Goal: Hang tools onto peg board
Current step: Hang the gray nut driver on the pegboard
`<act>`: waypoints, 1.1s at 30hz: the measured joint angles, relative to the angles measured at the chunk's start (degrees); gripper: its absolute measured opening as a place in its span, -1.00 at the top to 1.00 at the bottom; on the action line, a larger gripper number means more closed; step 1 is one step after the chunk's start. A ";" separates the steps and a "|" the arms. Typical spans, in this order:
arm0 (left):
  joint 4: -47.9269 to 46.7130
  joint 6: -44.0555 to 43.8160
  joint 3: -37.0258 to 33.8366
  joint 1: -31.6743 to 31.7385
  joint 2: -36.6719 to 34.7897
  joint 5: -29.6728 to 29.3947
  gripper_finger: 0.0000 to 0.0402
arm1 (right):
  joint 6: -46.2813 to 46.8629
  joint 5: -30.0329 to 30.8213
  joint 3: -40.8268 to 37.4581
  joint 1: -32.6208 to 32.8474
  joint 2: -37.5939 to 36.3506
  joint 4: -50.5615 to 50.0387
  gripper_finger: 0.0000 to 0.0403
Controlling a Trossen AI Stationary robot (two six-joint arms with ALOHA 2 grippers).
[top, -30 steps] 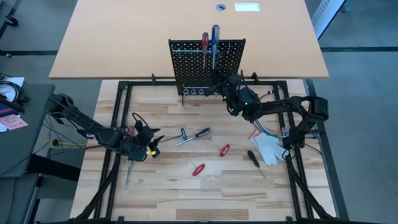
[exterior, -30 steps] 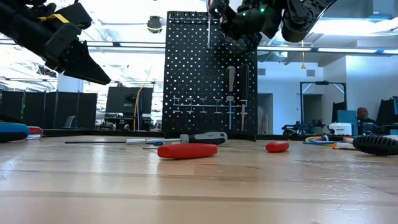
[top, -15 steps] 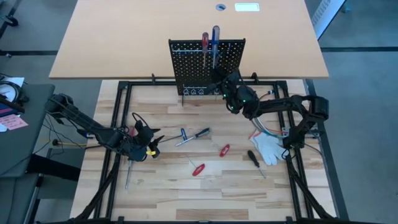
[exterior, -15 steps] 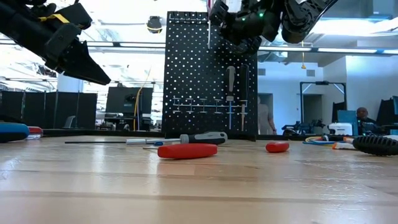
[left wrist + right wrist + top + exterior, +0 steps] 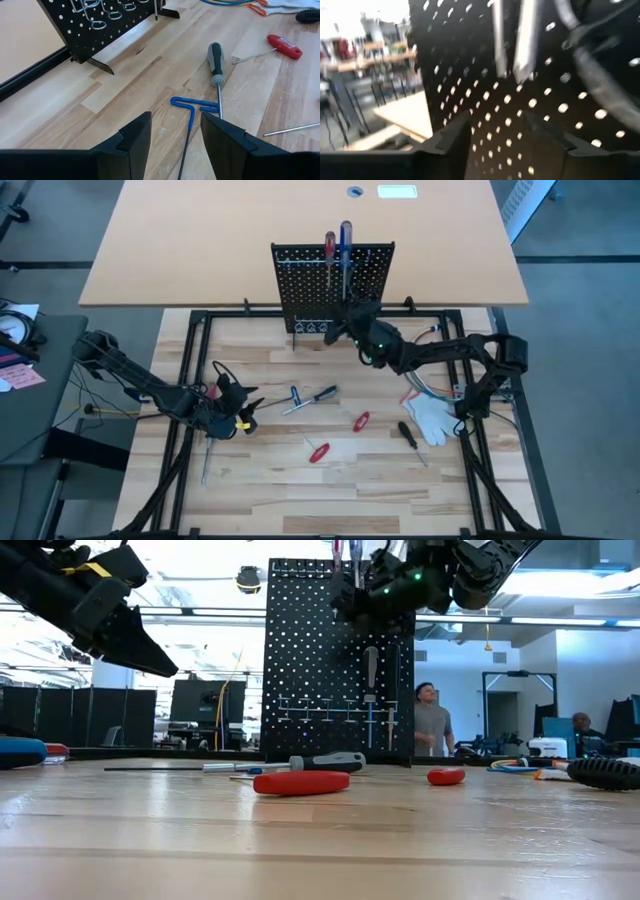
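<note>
The black peg board point(image 5: 333, 285) stands upright at the table's far side. A red-handled screwdriver point(image 5: 329, 242) and a blue-handled screwdriver point(image 5: 346, 230) hang on it. Their shafts point(image 5: 498, 35) show in the right wrist view. My right gripper point(image 5: 348, 318) is open and empty close in front of the board point(image 5: 545, 125), high above the table point(image 5: 345, 602). My left gripper point(image 5: 243, 411) is open and empty above the table's left part point(image 5: 175, 125). A grey-handled screwdriver point(image 5: 320, 394), a blue hex key point(image 5: 192, 107) and two red-handled tools point(image 5: 361, 421) point(image 5: 318, 452) lie flat on the table.
A black-handled screwdriver point(image 5: 408, 434) and a white glove point(image 5: 431, 417) lie at the right. A long thin rod point(image 5: 205, 463) lies near the left frame rail. A row of hooks point(image 5: 330, 710) runs along the board's lower part. A person point(image 5: 430, 720) stands in the room behind.
My right gripper has come down a little along the front of the peg board, still high. The tools on the board and on the table have kept still.
</note>
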 joint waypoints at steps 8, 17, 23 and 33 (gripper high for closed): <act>0.00 -0.02 0.00 -0.01 0.00 0.13 0.17 | -3.50 0.24 0.00 4.46 -0.37 -9.03 -0.12; -0.02 -0.44 0.00 -0.02 0.00 0.45 0.17 | -7.85 0.38 0.00 12.66 -7.80 -35.60 -0.01; -0.02 -0.44 0.00 -0.02 0.00 0.65 0.17 | -0.03 -14.97 -0.85 19.86 -12.35 -51.01 0.05; 1.85 3.17 0.00 0.21 2.91 4.61 0.17 | 0.20 -29.74 -6.52 27.23 -1.38 -39.73 0.04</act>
